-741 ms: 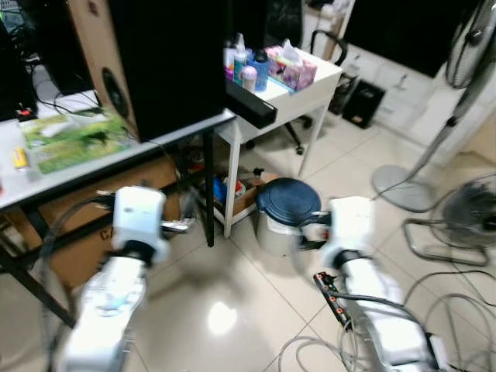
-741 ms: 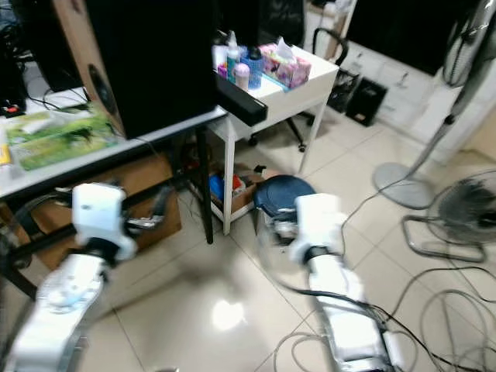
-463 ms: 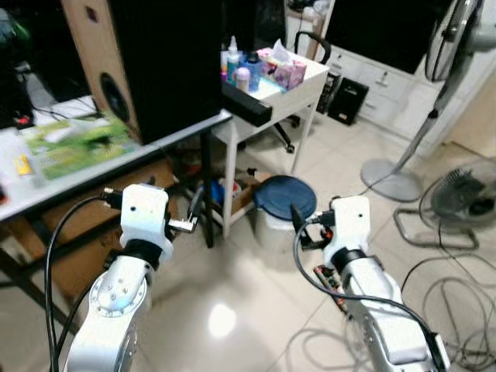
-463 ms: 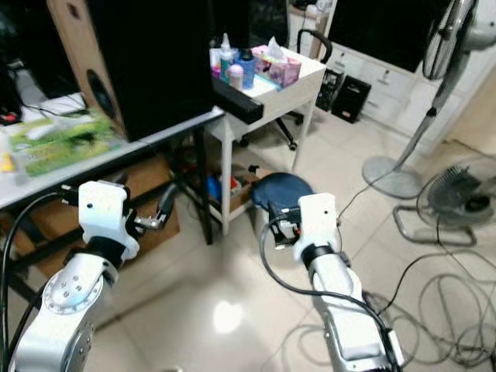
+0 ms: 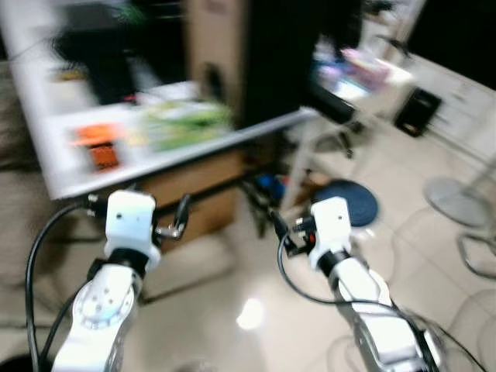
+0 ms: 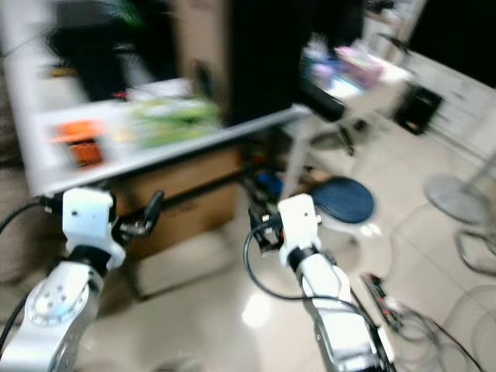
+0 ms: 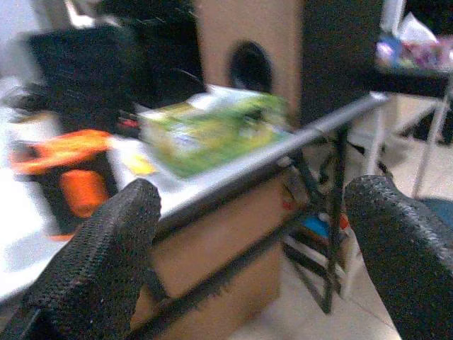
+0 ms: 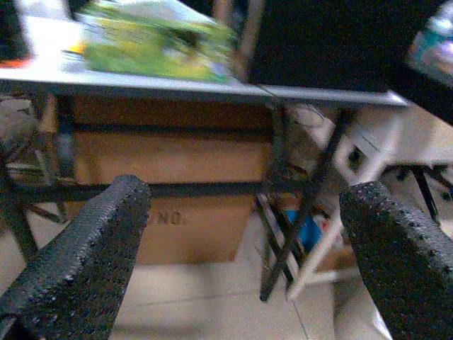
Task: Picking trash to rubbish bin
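Rubbish bin (image 5: 346, 203), blue-lidded, stands on the floor right of the table (image 5: 178, 151). Left claw (image 7: 233, 248) and right claw (image 8: 241, 248) hang spread and empty. With blur this heavy, the green packet (image 7: 212, 131) is possibly trash; reaching now risks a mis-grab.

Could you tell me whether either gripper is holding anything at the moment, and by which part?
Nothing is held. The left gripper and the right gripper both have their fingers spread wide with only air between them, facing the white table.
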